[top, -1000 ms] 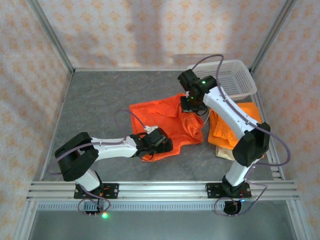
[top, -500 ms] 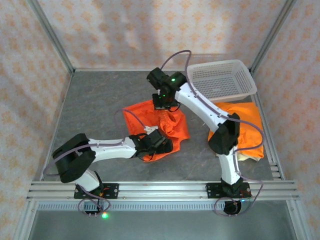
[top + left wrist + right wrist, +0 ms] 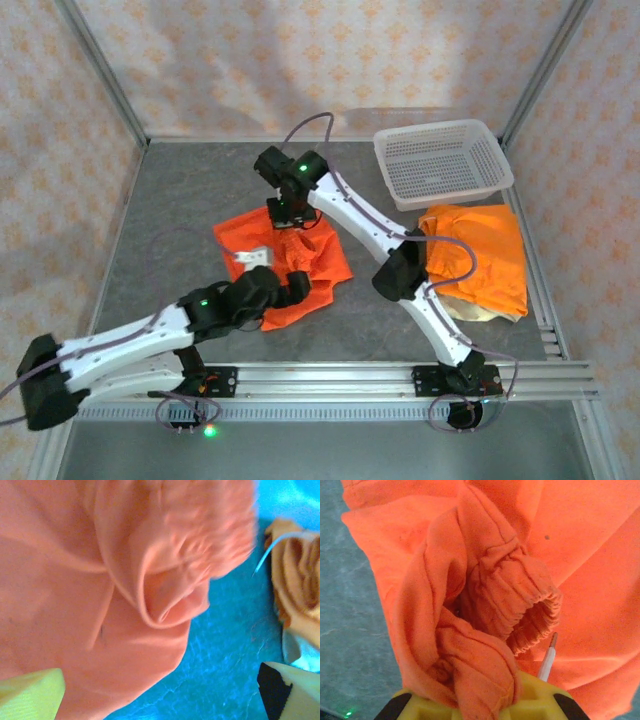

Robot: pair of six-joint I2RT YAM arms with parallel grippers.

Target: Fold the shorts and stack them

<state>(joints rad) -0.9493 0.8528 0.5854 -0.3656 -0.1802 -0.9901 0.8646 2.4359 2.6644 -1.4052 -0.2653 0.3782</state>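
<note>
- The right gripper [image 3: 288, 212] has swept left across the table [image 3: 170, 200]. It has dragged the shorts [image 3: 300, 265] with it, so they now sit well apart from the stack [image 3: 480, 250], which they lay just beside before.
- The left gripper [image 3: 292, 285] has lifted up from the near edge of the shorts. Its arm has risen and drawn back and now reaches in from the near-left corner.
- The right gripper is clenched on a thick, twisted bunch of the shorts. Its wrist view shows a gathered elastic edge and a white drawstring [image 3: 547, 662] tip just above the fingers.
- The left gripper is released, jaws spread wide over the near part of the shorts, holding nothing.
- The shorts lie left of centre on the table, rumpled and partly doubled over.
- The stack rests at the right edge near the basket [image 3: 440, 160], orange on top and a beige pair [image 3: 470, 312] peeking out beneath.
- The step in hand looks like folding this orange pair by carrying one edge across.
- To do it well:
  - Keep the pinch firm until the carried edge lines up with the opposite edge.
  - Lower the edge flat rather than dropping the bunch.
  - Pin the near edge with the left gripper so the whole cloth stops sliding.
- The wad in the jaws will probably leave a lump, so it should be smoothed before stacking.
</note>
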